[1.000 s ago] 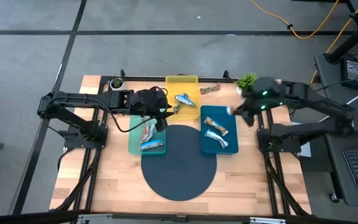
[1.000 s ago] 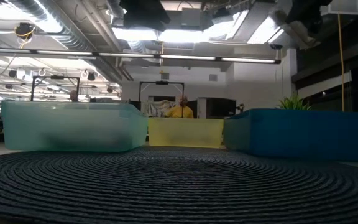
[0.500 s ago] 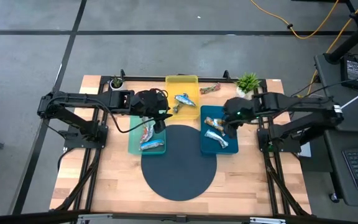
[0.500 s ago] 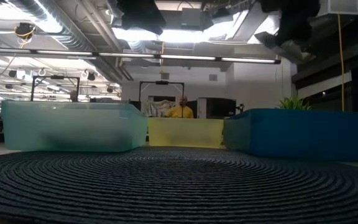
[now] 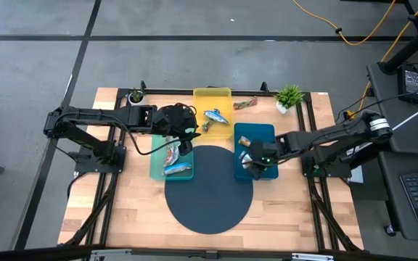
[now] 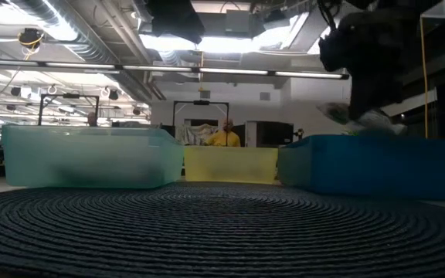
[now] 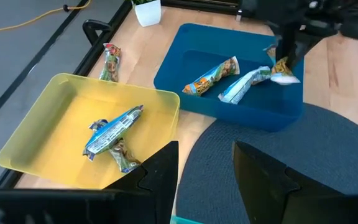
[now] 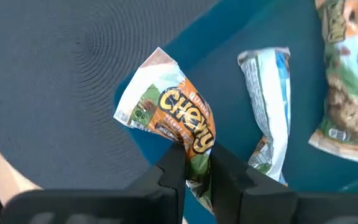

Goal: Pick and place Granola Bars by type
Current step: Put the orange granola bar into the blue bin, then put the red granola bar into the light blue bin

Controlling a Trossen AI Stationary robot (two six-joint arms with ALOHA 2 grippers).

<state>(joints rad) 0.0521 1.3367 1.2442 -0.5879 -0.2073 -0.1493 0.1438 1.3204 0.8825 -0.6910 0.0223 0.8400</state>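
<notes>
My right gripper (image 5: 255, 155) hangs over the near end of the blue tray (image 5: 265, 132), shut on an orange-green granola bar (image 8: 166, 112). In the low view that bar (image 6: 361, 116) hangs just above the tray's rim (image 6: 369, 166). Two bars lie in the blue tray: a blue-white one (image 8: 269, 112) and an orange-green one (image 8: 340, 93). My left gripper (image 7: 205, 149) is open and holds nothing, between the green tray (image 5: 155, 168) and the yellow tray (image 5: 212, 96). The yellow tray holds a blue-white bar (image 7: 114, 127) and a brown-green bar (image 7: 123, 155). My right gripper pinches the orange-green bar by one end of its wrapper (image 8: 194, 146) between the two fingers (image 8: 173, 165), coming from above. The bar is lifted clear and sticks out beyond the fingertips, over the tray's edge beside the dark mat.
A round dark mat (image 5: 209, 190) lies near the middle of the table. The green tray holds two bars (image 5: 174, 161). One more bar (image 5: 245, 104) lies on the wood by the far edge. Small potted plants (image 5: 289, 94) (image 5: 135, 96) stand at the far corners.
My right gripper has carried the bar from near the plant at the table's far right, leftward and toward the near edge, and down over the blue tray's near end. It has stayed shut on the bar. The left arm has kept still.
</notes>
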